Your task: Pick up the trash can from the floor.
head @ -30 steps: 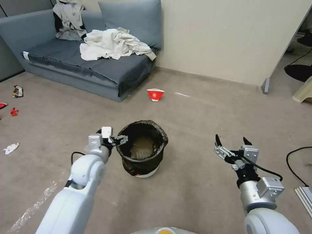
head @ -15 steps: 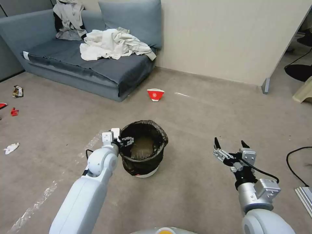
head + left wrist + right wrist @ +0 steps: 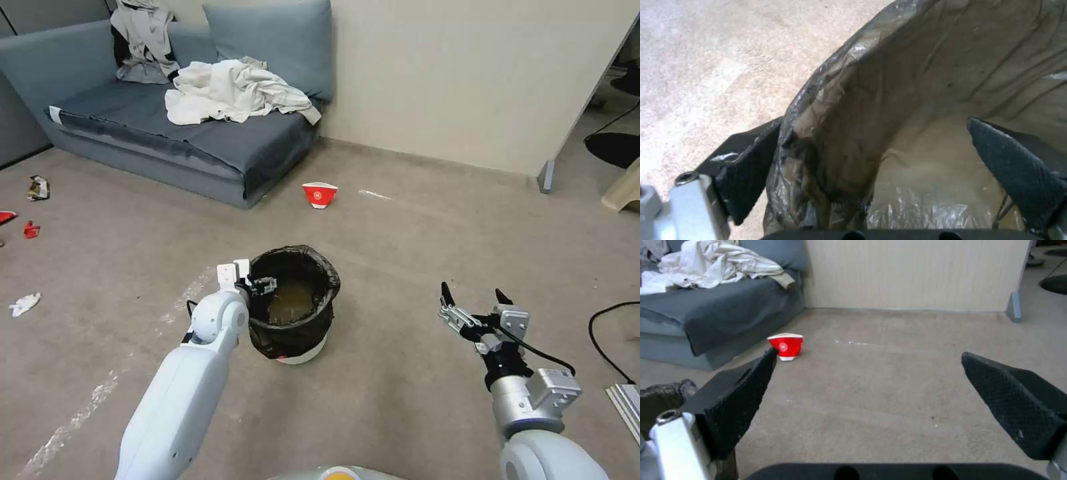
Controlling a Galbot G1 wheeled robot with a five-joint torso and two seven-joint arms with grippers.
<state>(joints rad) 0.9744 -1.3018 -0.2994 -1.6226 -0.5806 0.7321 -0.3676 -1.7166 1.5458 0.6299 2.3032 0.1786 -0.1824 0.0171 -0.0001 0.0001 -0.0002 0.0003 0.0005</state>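
Left wrist view is mostly crinkled plastic: the far rim and white base of the small round white trash can lined with a dark brown-black bag [image 3: 925, 83] are cut off there, and the bin's bottom is a pale blur, so I can't tell if anything's inside. In the head view the left arm's wrist housing covers the near-left wall of the trash can [image 3: 293, 303], so the actual contact point is hidden from above.

The left gripper [image 3: 261, 287] sits at the can's left rim, jaws apart and straddling it: one dark textured finger [image 3: 749, 166] is outside the wall, against the bag, the other is inside the opening. The outer pad looks like it touches the bag, but contact is hard to confirm. Not clamped.

The can stands upright on the flat beige-grey carpet floor [image 3: 413, 240], white base showing at the bottom, roughly centred in front of the robot.

The right gripper [image 3: 475, 301] hovers high over the floor well to the right of the can, fingers spread wide, holding nothing. Its wrist view catches just a sliver of the bag's edge at the frame border, plus a small red-and-white paper cup [image 3: 786, 346] lying on the carpet near the grey-blue sofa [image 3: 200, 133].
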